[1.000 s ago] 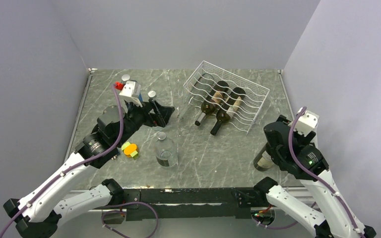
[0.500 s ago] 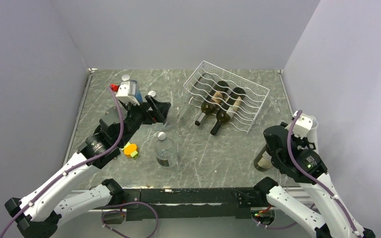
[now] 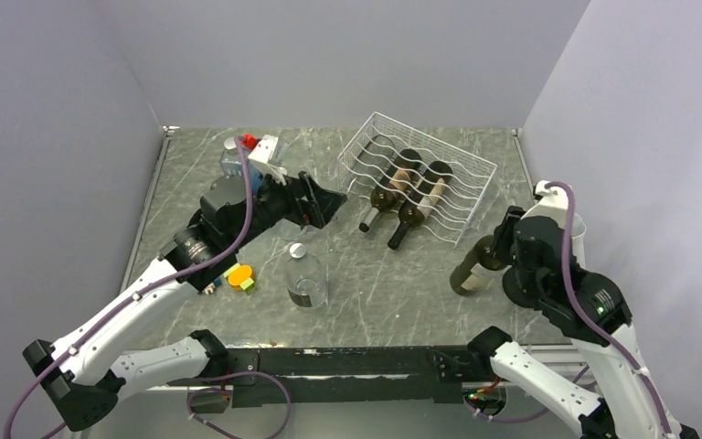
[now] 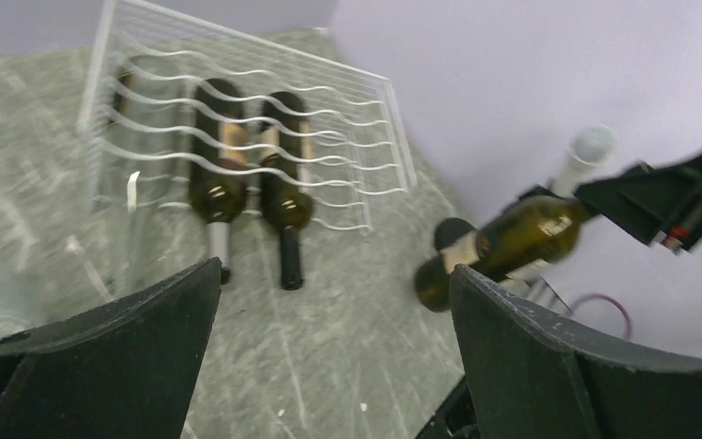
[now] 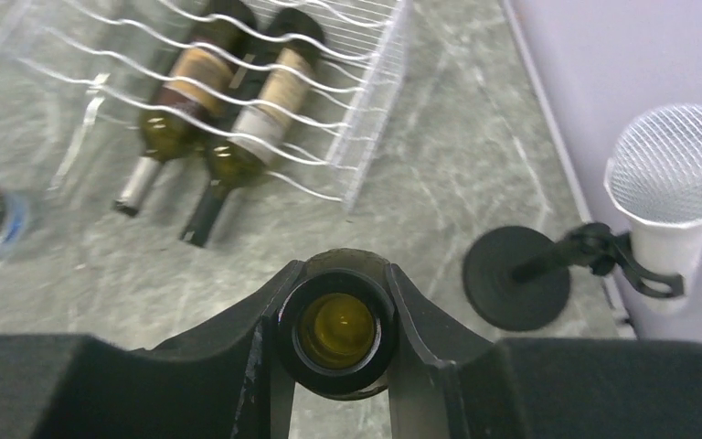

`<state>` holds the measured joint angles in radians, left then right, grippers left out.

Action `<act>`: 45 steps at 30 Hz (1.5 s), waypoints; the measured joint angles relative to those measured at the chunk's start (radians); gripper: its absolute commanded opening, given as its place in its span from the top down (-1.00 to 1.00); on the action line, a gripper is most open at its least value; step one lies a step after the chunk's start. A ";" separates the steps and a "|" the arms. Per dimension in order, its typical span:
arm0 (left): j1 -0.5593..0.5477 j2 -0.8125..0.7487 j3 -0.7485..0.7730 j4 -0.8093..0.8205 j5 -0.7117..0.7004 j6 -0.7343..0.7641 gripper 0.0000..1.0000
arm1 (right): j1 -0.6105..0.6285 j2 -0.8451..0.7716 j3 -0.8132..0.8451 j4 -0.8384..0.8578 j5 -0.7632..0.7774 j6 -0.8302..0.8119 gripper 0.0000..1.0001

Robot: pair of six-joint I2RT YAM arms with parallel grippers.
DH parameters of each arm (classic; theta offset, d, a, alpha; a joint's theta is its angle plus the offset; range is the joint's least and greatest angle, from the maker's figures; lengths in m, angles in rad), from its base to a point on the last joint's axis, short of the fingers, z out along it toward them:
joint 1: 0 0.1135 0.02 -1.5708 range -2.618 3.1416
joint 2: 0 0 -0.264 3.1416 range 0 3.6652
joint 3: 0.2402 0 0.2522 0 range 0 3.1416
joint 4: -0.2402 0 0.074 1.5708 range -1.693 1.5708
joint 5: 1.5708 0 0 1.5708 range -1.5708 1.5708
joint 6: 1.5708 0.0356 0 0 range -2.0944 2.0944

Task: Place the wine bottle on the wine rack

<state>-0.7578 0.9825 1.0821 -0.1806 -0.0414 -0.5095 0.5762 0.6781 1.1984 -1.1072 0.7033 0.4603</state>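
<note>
Wine bottle [image 3: 472, 271] now aloft and aslant in the right tool [image 5: 336, 320]; left tool [image 3: 322, 197] nearer the wine rack [image 3: 360, 159].

The grey-green marbled desk [image 3: 379, 288] carries the white wine rack [image 3: 366, 151] toward its back right, a clear capped bottle [image 3: 304, 279] standing near the front middle, a small orange and green toy [image 3: 239, 275] just left of it, and what may be a round black stand base [image 5: 516, 277] by the right edge.
</note>
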 measured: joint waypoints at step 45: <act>-0.544 0.368 -0.313 0.689 0.165 0.263 -0.99 | -0.001 0.077 0.274 -0.015 -0.888 -0.062 1.00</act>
<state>-1.3022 1.3502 0.7689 0.5087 0.1234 -0.2462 0.5755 0.7547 1.4723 -1.1221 -0.1848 0.3985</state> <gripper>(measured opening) 0.994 0.379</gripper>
